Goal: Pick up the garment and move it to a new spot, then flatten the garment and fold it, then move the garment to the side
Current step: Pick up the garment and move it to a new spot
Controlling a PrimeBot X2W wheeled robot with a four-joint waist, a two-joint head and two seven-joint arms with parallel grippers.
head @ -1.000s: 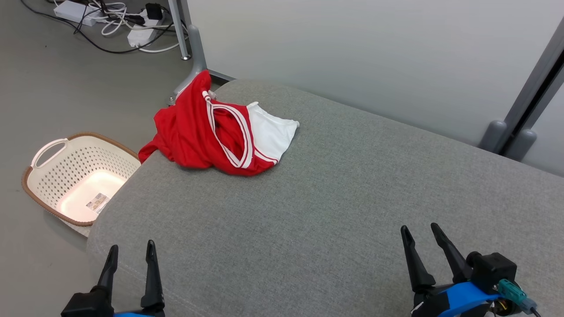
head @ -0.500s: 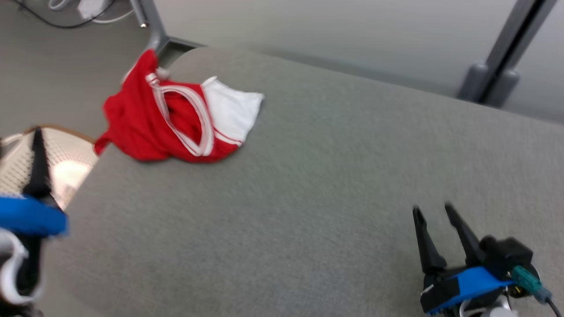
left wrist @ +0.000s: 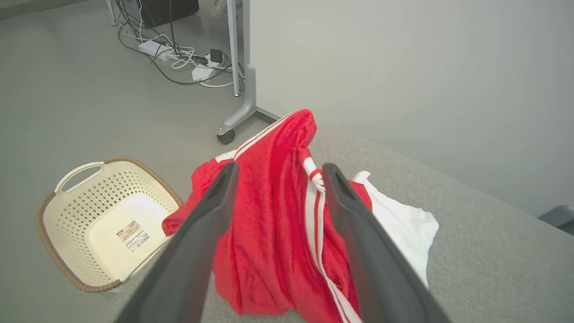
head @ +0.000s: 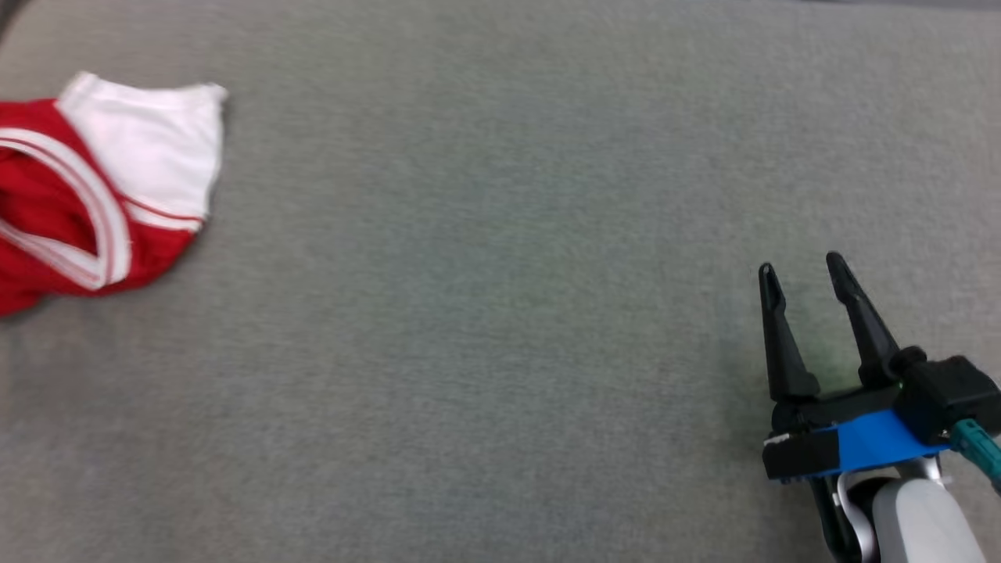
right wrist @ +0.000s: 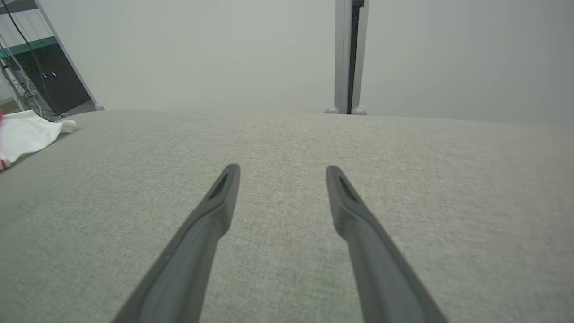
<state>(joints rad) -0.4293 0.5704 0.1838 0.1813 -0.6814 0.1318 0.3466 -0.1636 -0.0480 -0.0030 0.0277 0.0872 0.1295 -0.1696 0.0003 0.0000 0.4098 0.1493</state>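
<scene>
The garment (head: 94, 195) is red with white stripes and a white part, crumpled at the left edge of the head view on the grey cushioned surface (head: 485, 313). In the left wrist view the garment (left wrist: 273, 233) lies bunched at the surface's corner, partly hanging over the edge. My left gripper (left wrist: 278, 172) hovers above it, open, with nothing between its fingers. My right gripper (head: 805, 270) stands open at the lower right, over bare fabric and far from the garment. In the right wrist view my right gripper (right wrist: 282, 169) is empty and the garment's white part (right wrist: 27, 134) shows at the far left.
A cream perforated basket (left wrist: 71, 224) sits on the floor beside the surface's corner. Cables and power strips (left wrist: 179, 58) lie on the floor near a wheeled grey post (left wrist: 242, 89). A pale wall and a grey post (right wrist: 350, 58) stand behind the surface.
The head camera has swung down and right, so the garment now sits at the picture's left edge. The left gripper moved from the lower left and left the head view.
</scene>
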